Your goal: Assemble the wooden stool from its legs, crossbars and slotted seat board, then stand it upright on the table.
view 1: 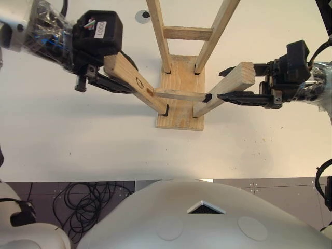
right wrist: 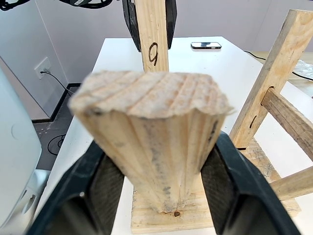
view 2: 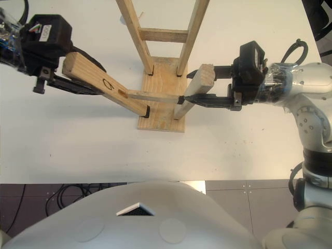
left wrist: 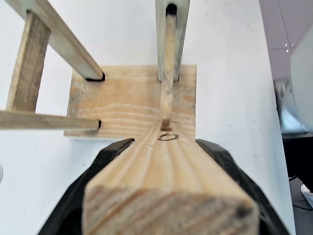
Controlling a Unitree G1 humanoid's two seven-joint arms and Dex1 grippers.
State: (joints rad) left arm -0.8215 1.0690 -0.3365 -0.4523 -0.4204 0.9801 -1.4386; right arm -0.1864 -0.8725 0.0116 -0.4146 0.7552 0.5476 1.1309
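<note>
At frame centre the slotted seat board (view 1: pixel 179 123) lies flat, the left gripper (view 1: pixel 133 78) clenched on the near-left leg (view 1: pixel 154 100) and the right gripper (view 1: pixel 220 84) on the near-right leg (view 1: pixel 210 104): stiff, light wood, probably best held mid-length, sparing the thin crossbar (view 1: pixel 179 95).

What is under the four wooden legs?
The slotted seat board, lying flat on the white table. The legs end in its slots; how deep they go is hidden.
</note>
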